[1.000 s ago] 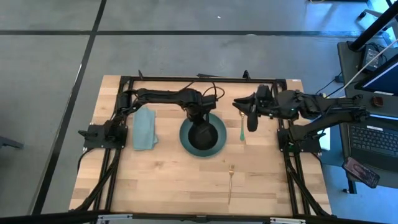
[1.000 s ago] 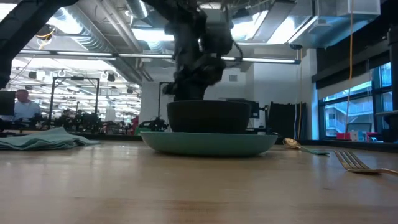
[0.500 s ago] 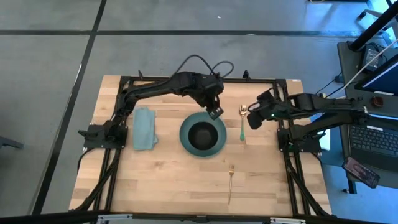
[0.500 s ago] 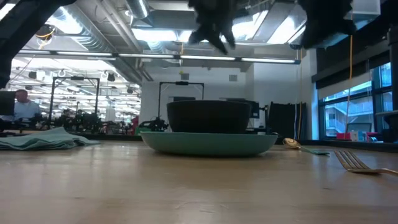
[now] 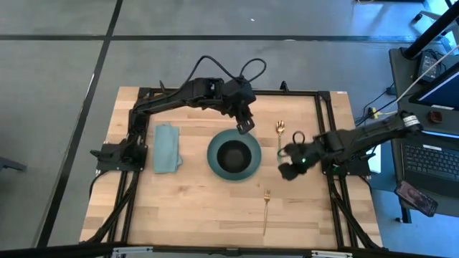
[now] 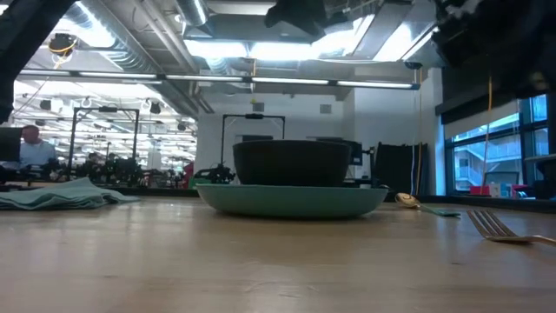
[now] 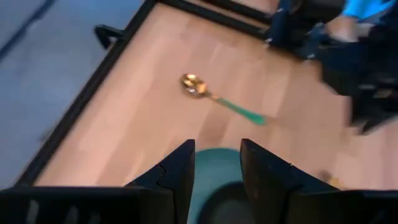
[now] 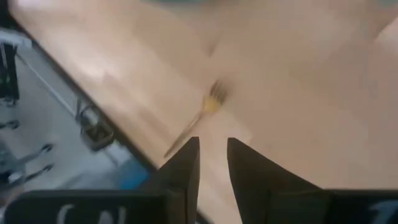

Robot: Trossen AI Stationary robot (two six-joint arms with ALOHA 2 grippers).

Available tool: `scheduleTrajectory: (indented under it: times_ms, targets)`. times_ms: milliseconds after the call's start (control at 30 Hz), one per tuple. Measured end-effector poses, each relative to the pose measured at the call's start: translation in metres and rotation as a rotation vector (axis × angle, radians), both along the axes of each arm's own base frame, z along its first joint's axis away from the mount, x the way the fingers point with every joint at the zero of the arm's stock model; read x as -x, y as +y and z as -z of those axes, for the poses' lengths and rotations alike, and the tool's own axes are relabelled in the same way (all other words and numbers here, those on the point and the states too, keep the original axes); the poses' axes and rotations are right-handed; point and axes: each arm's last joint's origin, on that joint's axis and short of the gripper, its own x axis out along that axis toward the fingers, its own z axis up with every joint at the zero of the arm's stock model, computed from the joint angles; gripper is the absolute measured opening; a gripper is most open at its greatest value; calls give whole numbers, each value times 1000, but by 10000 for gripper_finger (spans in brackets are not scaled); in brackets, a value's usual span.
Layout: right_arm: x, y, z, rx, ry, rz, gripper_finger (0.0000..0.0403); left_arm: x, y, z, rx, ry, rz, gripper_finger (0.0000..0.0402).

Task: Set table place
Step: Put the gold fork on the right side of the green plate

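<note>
Fork (image 8: 205,112) lies on the table (image 8: 298,124) just ahead of the right gripper (image 8: 212,163), fingers (image 8: 185,163) narrowly parted and seemingly empty, while left gripper (image 7: 217,168) hovers released over the plate (image 7: 214,163).

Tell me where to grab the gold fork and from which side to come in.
Take the fork at the middle of its slim handle, coming straight down from above with the fingers across its length. It lies flat on the bare table, tines toward the plate, with nothing beside it. The right tool hangs nearest, fingers slightly apart.
</note>
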Motion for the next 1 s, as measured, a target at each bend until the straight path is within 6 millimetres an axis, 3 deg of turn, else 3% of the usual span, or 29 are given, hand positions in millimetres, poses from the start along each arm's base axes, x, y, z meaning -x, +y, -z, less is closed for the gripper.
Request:
scheduleTrajectory:
  times_ms: [167,367,700,1000]
  targets:
    - [-3,25,11,-62,78,10,84,3,5,-2,-41,10,-3,122]
    - [-22,46,30,-43,85,35,84,3,5,-2,-55,21,10,122]
    - [-46,53,78,106,168,22,84,4,-1,0,-77,50,57,122]
    - [-59,47,93,153,149,36,84,3,-8,0,-75,56,77,121]
